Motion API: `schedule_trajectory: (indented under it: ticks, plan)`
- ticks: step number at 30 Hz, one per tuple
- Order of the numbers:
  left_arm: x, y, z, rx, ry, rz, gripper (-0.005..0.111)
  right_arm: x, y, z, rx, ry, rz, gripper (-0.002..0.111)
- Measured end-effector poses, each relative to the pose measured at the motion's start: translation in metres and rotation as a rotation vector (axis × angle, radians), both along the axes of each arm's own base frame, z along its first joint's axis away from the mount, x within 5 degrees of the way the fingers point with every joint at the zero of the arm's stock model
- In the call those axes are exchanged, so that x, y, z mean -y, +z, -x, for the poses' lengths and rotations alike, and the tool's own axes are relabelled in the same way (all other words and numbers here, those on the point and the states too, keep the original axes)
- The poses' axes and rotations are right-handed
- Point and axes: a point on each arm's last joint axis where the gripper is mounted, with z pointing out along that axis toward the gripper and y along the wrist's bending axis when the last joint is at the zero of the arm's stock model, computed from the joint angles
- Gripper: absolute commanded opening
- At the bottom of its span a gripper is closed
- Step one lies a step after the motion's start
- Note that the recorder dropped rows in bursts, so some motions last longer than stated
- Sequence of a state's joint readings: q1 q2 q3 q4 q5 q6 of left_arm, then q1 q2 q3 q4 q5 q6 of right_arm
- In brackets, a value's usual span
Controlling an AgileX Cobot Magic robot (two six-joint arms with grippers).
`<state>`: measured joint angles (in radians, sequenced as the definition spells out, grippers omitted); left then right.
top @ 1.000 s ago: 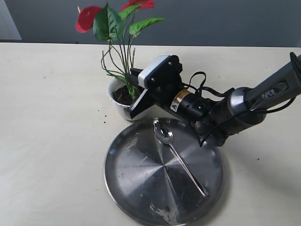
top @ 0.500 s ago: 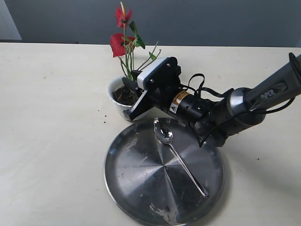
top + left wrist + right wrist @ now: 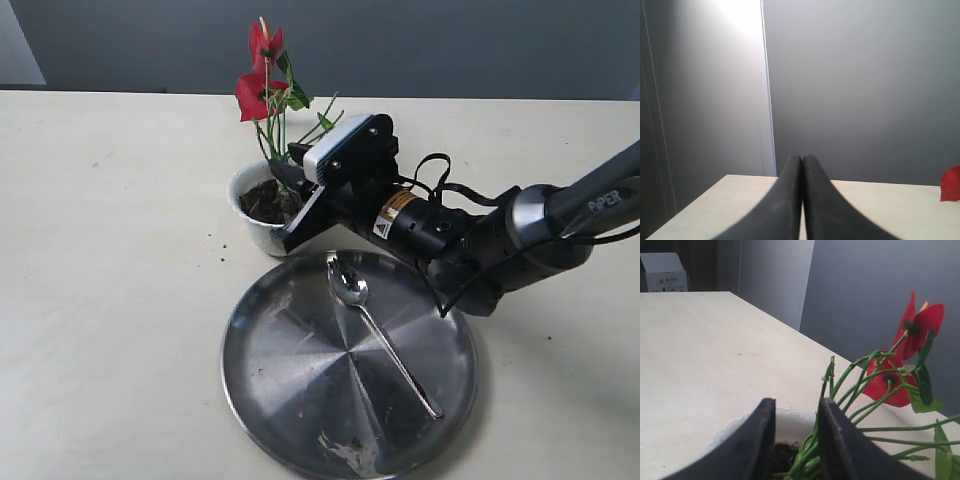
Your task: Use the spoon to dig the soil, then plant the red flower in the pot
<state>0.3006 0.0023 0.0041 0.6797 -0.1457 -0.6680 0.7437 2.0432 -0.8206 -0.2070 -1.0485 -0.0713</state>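
Exterior view: the red flower (image 3: 262, 70) stands in the pot (image 3: 252, 212) at upper centre, stems rooted in the soil (image 3: 262, 202). The spoon (image 3: 382, 332) lies on the steel plate (image 3: 270, 370) below. Digging looks done and planting nearly so; only letting go and backing off seem left. The pale tabletop (image 3: 100, 250) meets a grey wall.

Left wrist view: the left gripper (image 3: 802, 162) is clenched on nothing, facing the wall.

Right wrist view: the right gripper (image 3: 796, 427) sits parted around the stems; whether it grips them, I cannot tell.

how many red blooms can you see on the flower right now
2 blooms on the red flower above the pot: one higher, one lower, to its left. Leaves may hide others.
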Motion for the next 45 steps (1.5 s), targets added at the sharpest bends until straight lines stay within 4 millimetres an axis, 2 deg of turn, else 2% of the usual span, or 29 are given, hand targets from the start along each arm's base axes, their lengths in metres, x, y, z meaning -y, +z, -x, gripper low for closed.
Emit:
schedule_trajectory:
  ticks: [6,9,12,16,21,27,34,38,45]
  plan:
    - [0.000,0.000,0.000,0.000,0.000,0.000,0.000,0.011,0.005,0.007,-0.019,-0.037,-0.006,0.030]
    - [0.000,0.000,0.000,0.000,0.000,0.000,0.000,0.023,0.006,0.013,-0.047,-0.096,-0.017,0.026]
    - [0.000,0.000,0.000,0.000,0.000,0.000,0.000,0.044,0.013,0.023,-0.058,-0.194,-0.073,0.016]
    - [0.000,0.000,0.000,0.000,0.000,0.000,0.000,0.082,0.022,0.042,-0.081,-0.365,-0.135,0.001]
    - [0.000,0.000,0.000,0.000,0.000,0.000,0.000,0.119,0.030,0.065,-0.128,-0.500,-0.189,-0.001]
    - [0.000,0.000,0.000,0.000,0.000,0.000,0.000,0.144,0.041,0.103,-0.196,-0.424,-0.283,-0.001]
    - [0.000,0.000,0.000,0.000,0.000,0.000,0.000,0.160,0.056,0.144,-0.376,-0.237,-0.541,-0.001]
    - [0.000,0.000,0.000,0.000,0.000,0.000,0.000,0.166,0.067,0.149,-0.413,-0.219,-0.671,-0.001]
    - [0.000,0.000,0.000,0.000,0.000,0.000,0.000,0.168,0.068,0.154,-0.518,-0.211,-0.715,-0.001]
